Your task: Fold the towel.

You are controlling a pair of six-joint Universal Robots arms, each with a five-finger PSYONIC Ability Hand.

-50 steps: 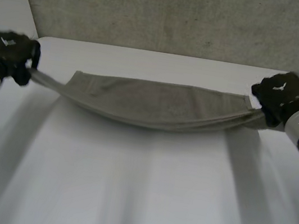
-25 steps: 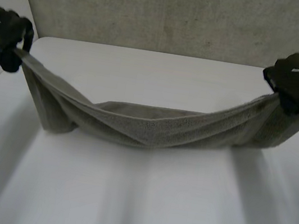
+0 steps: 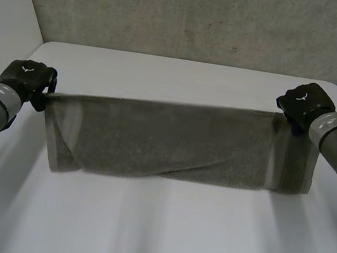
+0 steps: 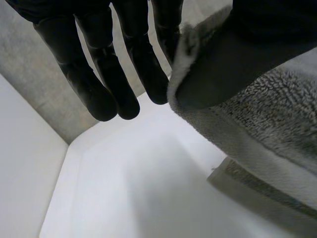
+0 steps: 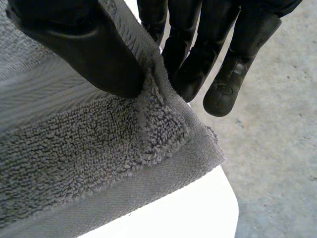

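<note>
Grey towel point(image 3: 173, 140) held spread over worktop point(image 3: 151, 233) centre, hung by top edge. 9 o'clock corner pinched by left hand point(image 3: 27, 78); 3 o'clock corner pinched likewise by right hand point(image 3: 303, 103).

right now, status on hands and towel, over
Left hand pinching towel at left corner. Right hand pinching right corner. Cloth stretched between them, hanging. Nothing in the way.

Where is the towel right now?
In the head view, the grey towel is stretched across the middle of the white table, held up between the left hand at one top corner and the right hand at the other.
</note>
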